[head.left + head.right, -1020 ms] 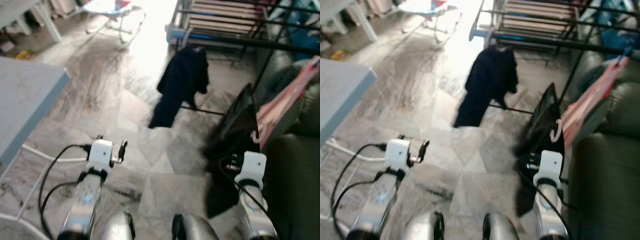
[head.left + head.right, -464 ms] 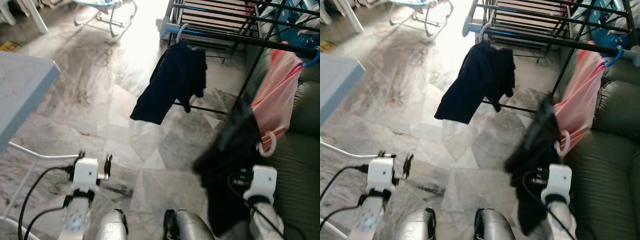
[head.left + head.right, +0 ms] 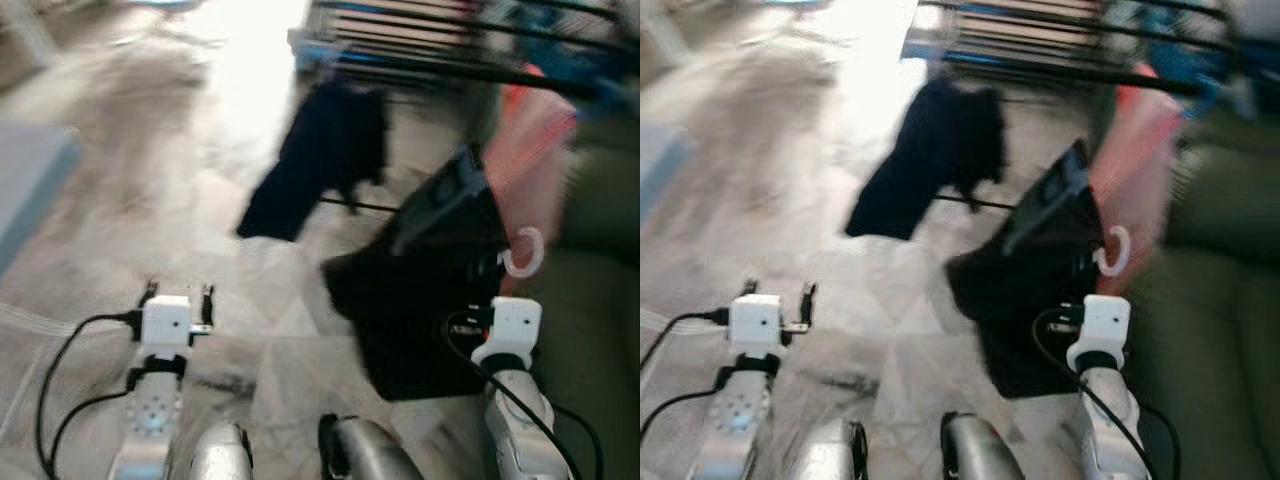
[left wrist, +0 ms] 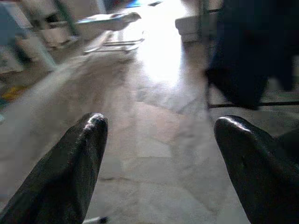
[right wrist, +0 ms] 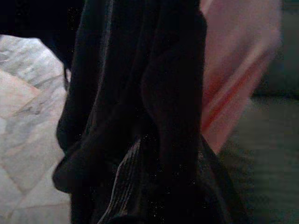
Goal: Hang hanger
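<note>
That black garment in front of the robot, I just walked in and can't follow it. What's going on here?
The robot's right claw carries a black garment on a white-hooked hanger, heading toward the dark clothes rail. A navy garment and a pink one already hang there. The left claw is open, holding nothing, out over the marble floor. The views are blurred.

open end effector (image 4: 159,158) over floor (image 4: 154,140)

Head stereo pair looks down-forward, shares floor (image 3: 120,200); wrist views close.
</note>
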